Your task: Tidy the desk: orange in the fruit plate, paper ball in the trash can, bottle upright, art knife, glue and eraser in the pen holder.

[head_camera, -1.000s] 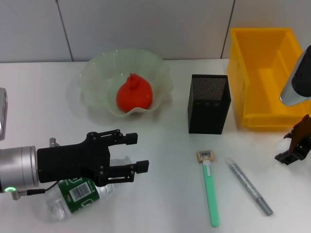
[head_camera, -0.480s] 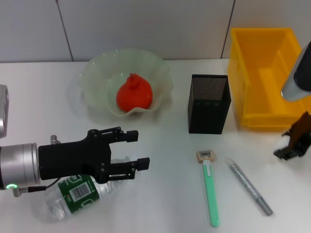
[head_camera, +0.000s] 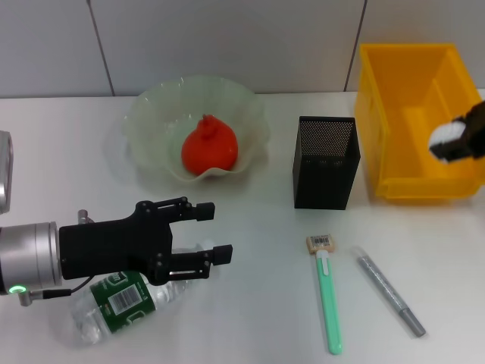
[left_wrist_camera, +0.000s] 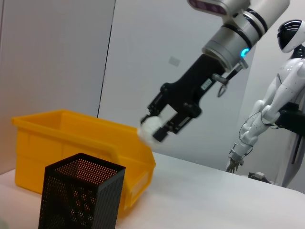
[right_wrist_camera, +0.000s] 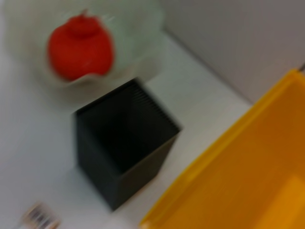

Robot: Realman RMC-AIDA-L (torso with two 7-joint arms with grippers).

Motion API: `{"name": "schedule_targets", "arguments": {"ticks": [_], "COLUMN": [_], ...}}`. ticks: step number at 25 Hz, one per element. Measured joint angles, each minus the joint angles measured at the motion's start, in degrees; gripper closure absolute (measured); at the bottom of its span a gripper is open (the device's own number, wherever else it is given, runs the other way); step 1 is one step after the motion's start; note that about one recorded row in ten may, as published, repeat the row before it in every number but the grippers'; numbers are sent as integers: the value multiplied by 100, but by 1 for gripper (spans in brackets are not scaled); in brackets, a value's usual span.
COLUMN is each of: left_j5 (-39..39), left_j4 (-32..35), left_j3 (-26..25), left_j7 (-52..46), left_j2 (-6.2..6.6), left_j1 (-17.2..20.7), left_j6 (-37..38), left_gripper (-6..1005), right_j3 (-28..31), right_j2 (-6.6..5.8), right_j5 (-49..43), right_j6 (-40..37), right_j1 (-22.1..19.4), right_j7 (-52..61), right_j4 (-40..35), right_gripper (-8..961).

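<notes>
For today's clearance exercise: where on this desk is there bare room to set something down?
Free: the strip between fruit plate and pen holder, and the desk between left gripper and eraser. Crowded: around the bottle beneath that gripper.

The right gripper (head_camera: 464,141) is cut off by the head view's right edge, so only a dark tip around the paper ball (head_camera: 447,141) shows there. The trash can (head_camera: 409,114) also runs off that edge. The left gripper (head_camera: 201,239) covers much of the lying bottle (head_camera: 121,303), hiding its cap. The eraser (right_wrist_camera: 40,217) is a blurred smear in the right wrist view.
</notes>
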Motion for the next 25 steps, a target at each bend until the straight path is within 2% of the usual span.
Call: {"name": "schedule_targets", "arguments": {"ticks": [2, 5, 10, 15, 17, 19, 21, 23, 24, 25], "left_j5": [0, 0, 0, 0, 0, 0, 0, -11, -16, -29], "left_j4": [0, 0, 0, 0, 0, 0, 0, 1, 3, 26], "left_j3": [0, 0, 0, 0, 0, 0, 0, -5, -7, -12], "left_j7": [-1, -3, -4, -5, -5, -5, -5, -4, -3, 2], "left_j2": [0, -4, -8, -17, -17, -18, -18, -18, -18, -18], "left_j1": [2, 8, 12, 7, 7, 7, 8, 6, 4, -5], "left_j6": [-2, -6, -7, -7, -7, -12, -14, -15, -15, -24], "left_gripper": [234, 235, 235, 236, 236, 237, 237, 237, 237, 238], "right_j3": [91, 322, 339, 342, 343, 382, 492, 642, 705, 803], "right_j2": [-16, -75, -32, -25, -22, 4, 27, 29, 16, -8], "right_j5": [-1, -1, 9, 17, 20, 129, 459, 1203, 1766, 3017], "right_j6": [175, 866, 1499, 1652, 1704, 1916, 2173, 2487, 2611, 2687], "right_j1": [42, 188, 137, 121, 112, 55, -47, -225, -347, -574], "right_j7": [21, 27, 36, 78, 89, 148, 160, 37, -153, -701], "right_j4": [174, 933, 1098, 1145, 1156, 1132, 1076, 1044, 1070, 1194], "right_gripper": [439, 436, 432, 428, 213, 199, 184, 170, 170, 170]}}
